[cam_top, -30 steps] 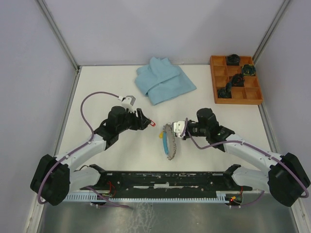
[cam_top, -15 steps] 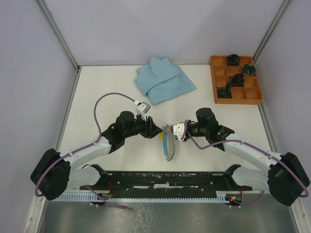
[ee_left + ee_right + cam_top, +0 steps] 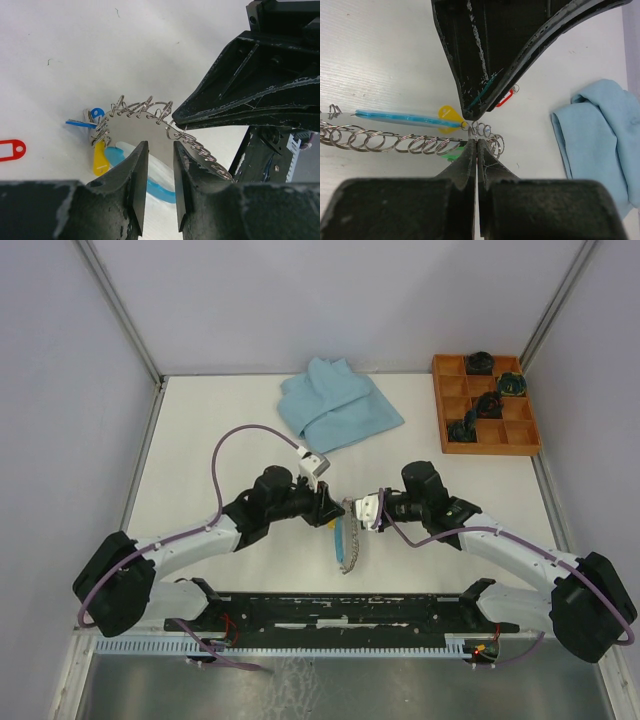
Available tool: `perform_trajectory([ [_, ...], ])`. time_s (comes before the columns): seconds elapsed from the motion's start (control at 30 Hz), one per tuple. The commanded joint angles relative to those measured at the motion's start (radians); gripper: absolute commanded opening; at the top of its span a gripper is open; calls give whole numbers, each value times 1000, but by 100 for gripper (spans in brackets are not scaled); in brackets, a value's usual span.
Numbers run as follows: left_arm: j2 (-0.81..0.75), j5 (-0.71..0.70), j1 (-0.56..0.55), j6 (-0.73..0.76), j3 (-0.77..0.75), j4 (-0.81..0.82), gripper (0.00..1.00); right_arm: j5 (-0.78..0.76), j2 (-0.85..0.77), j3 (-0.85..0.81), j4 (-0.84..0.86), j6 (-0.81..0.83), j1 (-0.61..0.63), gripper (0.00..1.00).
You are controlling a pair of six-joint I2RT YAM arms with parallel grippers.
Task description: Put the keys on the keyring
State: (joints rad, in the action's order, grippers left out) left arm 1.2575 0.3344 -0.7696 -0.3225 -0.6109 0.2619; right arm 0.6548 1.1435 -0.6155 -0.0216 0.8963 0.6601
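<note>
Left arm has swung in. My left claw (image 3: 159, 150), fingers a little apart and empty, is now right at the keyring (image 3: 150, 107), which the right claw (image 3: 476, 142) clamps. Red-tag key (image 3: 11, 150) lies loose off to the left claw's side — I'd fetch it next, then thread carefully.

keyring (image 3: 145, 107): bright coiled metal wire, glossy
key tags (image 3: 100, 159): smooth glossy plastic
cloth (image 3: 335, 405): soft matt fabric
tray (image 3: 486, 450): matt wood
left tool (image 3: 159, 150): scuffed black plastic

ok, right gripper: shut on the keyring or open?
Shut on the keyring. Right wrist view: the right gripper has its fingers pressed together, a coil loop pinched at the tips.
</note>
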Motion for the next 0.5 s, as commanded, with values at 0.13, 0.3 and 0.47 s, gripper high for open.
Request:
perform_trajectory([
  [0.13, 20, 2, -15, 57, -58, -10, 32, 27, -10, -52, 36, 18, 8, 1],
  [0.3, 45, -20, -22, 62, -81, -40, 36, 17, -9, -48, 37, 9, 10, 1],
  [0.47, 23, -195, -17, 40, -92, -128, 36, -67, -34, -24, 40, -30, 13, 1],
])
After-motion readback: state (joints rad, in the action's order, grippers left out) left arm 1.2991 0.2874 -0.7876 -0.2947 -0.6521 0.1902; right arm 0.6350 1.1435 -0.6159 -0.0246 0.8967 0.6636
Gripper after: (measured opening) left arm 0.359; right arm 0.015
